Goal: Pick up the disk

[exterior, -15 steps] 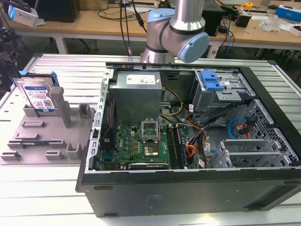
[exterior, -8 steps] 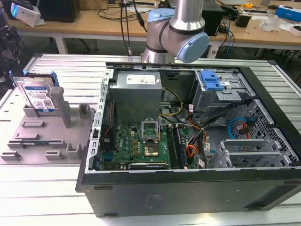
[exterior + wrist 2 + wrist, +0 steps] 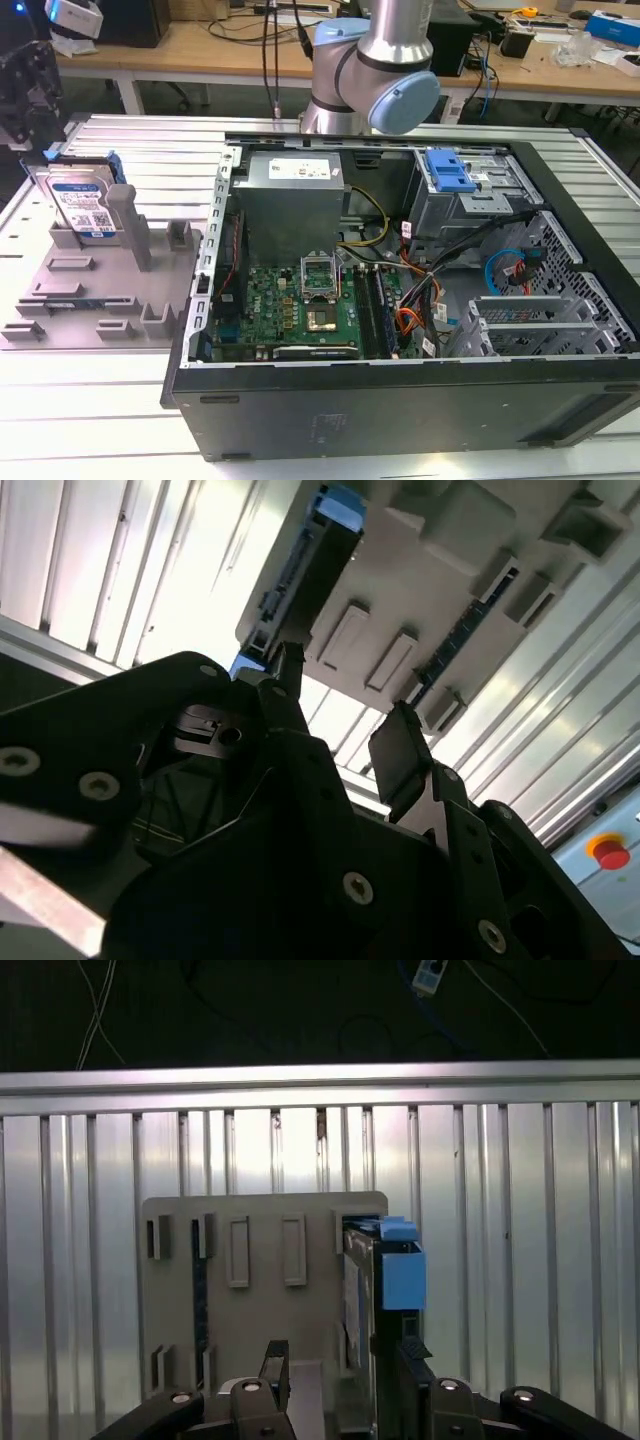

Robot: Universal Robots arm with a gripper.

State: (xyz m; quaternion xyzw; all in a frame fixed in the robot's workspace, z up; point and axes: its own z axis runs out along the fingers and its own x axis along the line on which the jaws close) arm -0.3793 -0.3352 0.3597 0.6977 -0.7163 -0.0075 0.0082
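From where I stand, the disk (image 3: 85, 205) is upright on its edge in a slot of the grey fixture (image 3: 100, 290), at the exterior view's left, on the ribbed metal tabletop (image 3: 100, 400). Its white-and-blue label faces out, with a barcode and a square code on it (the print is too small for me to make out). A grey post of the fixture stands just beside it.

In the first wrist view the pincer (image 3: 335, 1370) hangs over the fixture with its black fingers (image 3: 275, 1360) spread wide. They hold nothing, and the disk (image 3: 355, 1290) sits edge-on with its blue rail (image 3: 400, 1275) close to one finger.

The open computer case (image 3: 400, 400) lies to the exterior view's right. A white sticker shows on its power supply (image 3: 295, 180), and a blue bracket (image 3: 447, 170) sits to the right of it.
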